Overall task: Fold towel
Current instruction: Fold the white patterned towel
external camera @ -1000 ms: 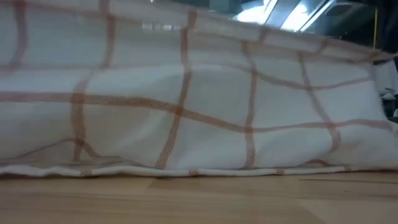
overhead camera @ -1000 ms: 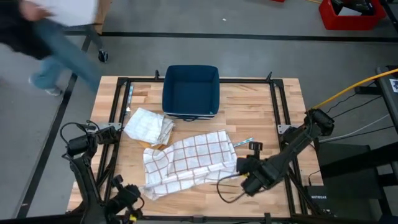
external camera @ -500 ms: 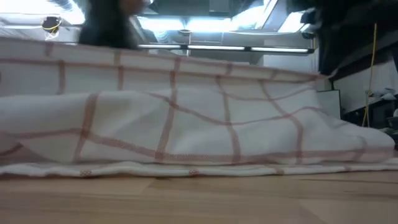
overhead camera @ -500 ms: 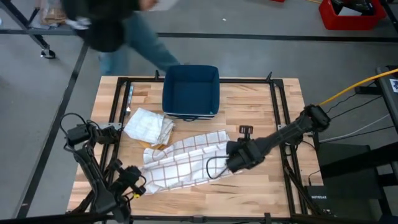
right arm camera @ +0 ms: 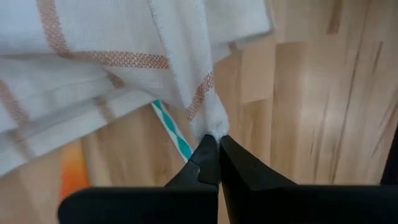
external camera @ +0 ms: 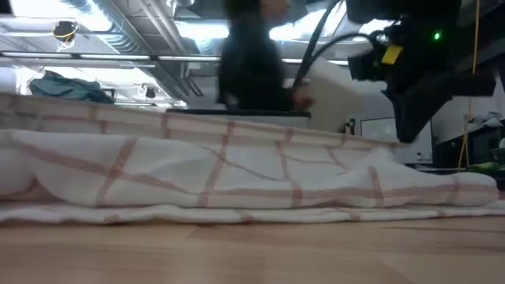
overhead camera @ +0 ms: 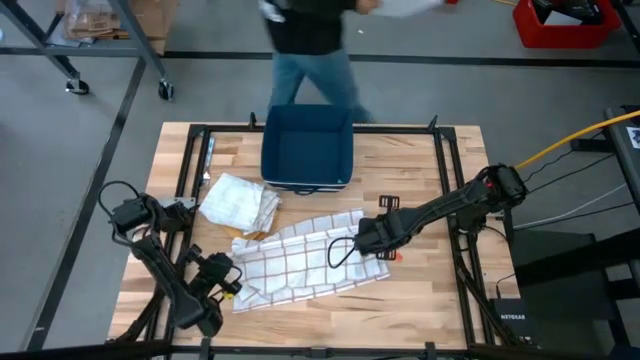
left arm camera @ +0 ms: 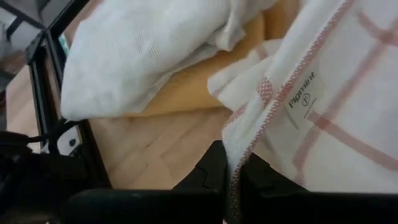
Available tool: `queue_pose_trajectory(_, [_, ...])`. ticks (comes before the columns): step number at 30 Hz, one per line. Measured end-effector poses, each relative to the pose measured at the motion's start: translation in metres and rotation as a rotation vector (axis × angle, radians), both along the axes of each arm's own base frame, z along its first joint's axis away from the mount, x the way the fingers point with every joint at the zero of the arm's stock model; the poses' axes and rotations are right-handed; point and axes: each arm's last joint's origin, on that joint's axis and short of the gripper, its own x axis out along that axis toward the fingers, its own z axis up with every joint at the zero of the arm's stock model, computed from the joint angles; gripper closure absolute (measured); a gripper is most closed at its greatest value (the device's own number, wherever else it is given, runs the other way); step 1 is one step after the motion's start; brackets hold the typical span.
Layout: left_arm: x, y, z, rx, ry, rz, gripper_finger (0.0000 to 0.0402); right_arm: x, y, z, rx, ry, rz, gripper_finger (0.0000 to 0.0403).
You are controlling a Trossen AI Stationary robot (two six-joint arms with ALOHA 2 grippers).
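2 grippers pinch the white cotton towel with red checks (overhead camera: 305, 262), which lies crumpled on the near middle of the wooden table (overhead camera: 420, 180). The left gripper (left arm camera: 231, 177) is closed on its left edge, the right gripper (right arm camera: 216, 163) closed on a right corner.

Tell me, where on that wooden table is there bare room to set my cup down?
The wooden table is bare between the dark blue square bin and its right edge. The near right corner is also bare. The left-centre is crowded: the red-checked white towel, a crumpled white cloth and the left arm.
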Motion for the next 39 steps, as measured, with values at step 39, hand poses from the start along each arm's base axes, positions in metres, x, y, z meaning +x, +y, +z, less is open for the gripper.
queue_pose_trajectory(39, [0.047, 0.063, -0.007, 0.084, 0.116, 0.258, 0.0292, 0.003, -0.034, -0.013, -0.176, -0.051, -0.071, 0.0289])
